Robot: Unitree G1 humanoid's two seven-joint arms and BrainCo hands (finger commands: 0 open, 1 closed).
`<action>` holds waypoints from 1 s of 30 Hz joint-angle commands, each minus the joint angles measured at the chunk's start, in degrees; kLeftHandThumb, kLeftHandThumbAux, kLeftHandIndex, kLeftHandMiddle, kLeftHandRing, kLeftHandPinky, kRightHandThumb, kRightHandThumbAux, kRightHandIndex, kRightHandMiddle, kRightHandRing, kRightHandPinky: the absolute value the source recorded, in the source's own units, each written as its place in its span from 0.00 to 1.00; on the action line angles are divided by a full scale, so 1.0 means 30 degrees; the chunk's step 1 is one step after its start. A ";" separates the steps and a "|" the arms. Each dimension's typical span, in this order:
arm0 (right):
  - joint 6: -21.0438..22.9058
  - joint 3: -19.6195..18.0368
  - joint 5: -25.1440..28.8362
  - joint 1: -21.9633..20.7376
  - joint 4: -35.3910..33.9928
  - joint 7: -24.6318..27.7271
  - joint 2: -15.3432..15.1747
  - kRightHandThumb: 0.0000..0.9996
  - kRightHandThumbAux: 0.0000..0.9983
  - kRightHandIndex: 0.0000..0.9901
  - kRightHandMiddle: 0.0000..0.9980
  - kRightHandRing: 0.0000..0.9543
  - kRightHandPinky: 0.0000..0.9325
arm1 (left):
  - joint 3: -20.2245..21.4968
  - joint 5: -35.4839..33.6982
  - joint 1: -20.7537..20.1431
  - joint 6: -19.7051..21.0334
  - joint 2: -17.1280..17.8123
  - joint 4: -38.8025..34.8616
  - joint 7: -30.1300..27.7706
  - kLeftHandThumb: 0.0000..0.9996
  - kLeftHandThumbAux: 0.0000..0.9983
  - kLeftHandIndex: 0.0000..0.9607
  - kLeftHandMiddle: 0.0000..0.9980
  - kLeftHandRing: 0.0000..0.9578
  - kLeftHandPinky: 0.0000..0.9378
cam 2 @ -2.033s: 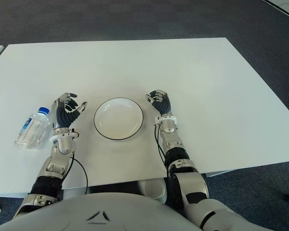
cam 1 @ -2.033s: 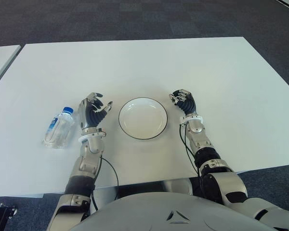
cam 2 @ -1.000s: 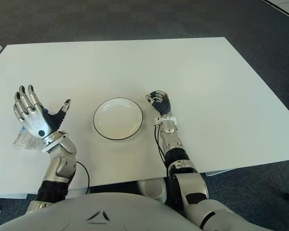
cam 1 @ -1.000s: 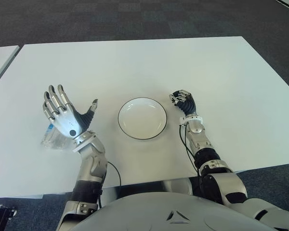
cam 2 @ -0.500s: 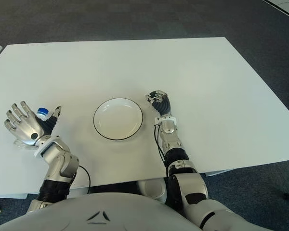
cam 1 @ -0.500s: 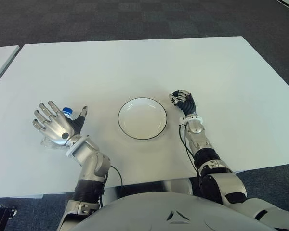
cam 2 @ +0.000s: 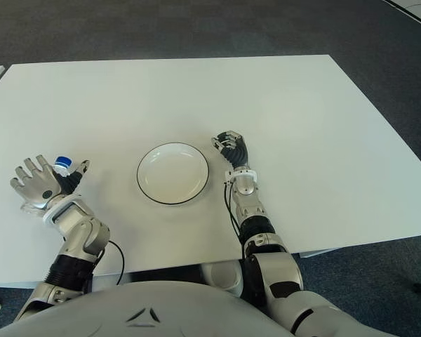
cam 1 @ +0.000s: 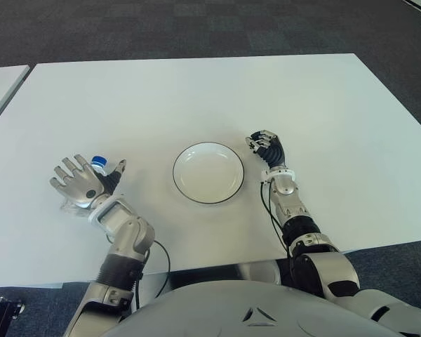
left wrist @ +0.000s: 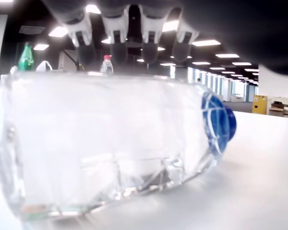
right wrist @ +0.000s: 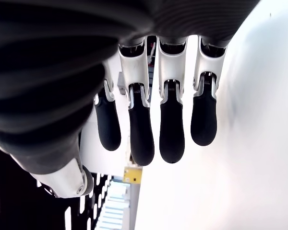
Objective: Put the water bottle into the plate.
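Since half a second ago the left hand (cam 1: 78, 185) has dropped lower and closer over the water bottle (left wrist: 105, 143), and it now covers most of it in the eye views, with only the blue cap (cam 1: 97, 161) showing past the fingers. Its fingers (cam 1: 69, 168) are spread wide and grip nothing; in the left wrist view they hang above the bottle's clear body without closing on it. That bottle lies on its side on the white table (cam 1: 196, 98), to the robot's left of the plate (cam 1: 208, 173) and well apart from it. Nothing sits in the white plate, which has a thin dark rim and lies near the middle of the table's front part. Just beside the plate, on its right, shows the right hand (cam 1: 266, 149), unchanged from the earlier views, its fingers (right wrist: 173, 134) curled down loosely and holding nothing. Dark carpet (cam 1: 196, 28) lies beyond the table's far edge.
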 commanded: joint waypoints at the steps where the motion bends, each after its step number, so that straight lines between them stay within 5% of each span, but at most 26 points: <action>1: -0.0010 -0.0145 0.0305 0.0067 0.0134 -0.0061 0.0142 0.71 0.73 0.43 0.53 0.56 0.59 | -0.0368 -0.0043 -0.0101 -0.0014 0.0468 0.0131 -0.0783 0.41 0.14 0.00 0.00 0.00 0.00; 15: -0.0163 -0.0156 0.0230 0.0056 0.0111 -0.0280 0.0297 0.71 0.73 0.44 0.52 0.55 0.58 | 0.0102 -0.1920 -0.0672 -0.1218 0.0775 0.1568 -0.0493 0.45 0.14 0.00 0.00 0.00 0.00; 22: -0.0274 -0.0235 0.0296 0.0080 0.0156 -0.0363 0.0316 0.71 0.73 0.44 0.52 0.56 0.59 | 0.1733 -0.5497 -0.2130 -0.4226 0.0881 0.6574 0.0861 0.51 0.20 0.00 0.00 0.00 0.00; 30: -0.0286 -0.0366 0.0312 0.0119 0.0093 -0.0383 0.0362 0.71 0.73 0.44 0.52 0.56 0.59 | 0.2193 -0.7284 -0.3753 -0.5240 0.0968 1.0529 0.1208 0.52 0.22 0.00 0.00 0.00 0.00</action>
